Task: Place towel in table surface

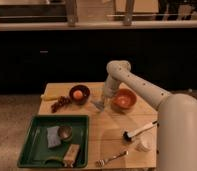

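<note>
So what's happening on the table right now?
The robot's single arm reaches across the pale-wood table surface, with its gripper low over the planks between the dark bowl and the orange bowl. Whether it holds a towel cannot be told. A blue-grey folded piece lies in the green tray, beside a small metal cup.
</note>
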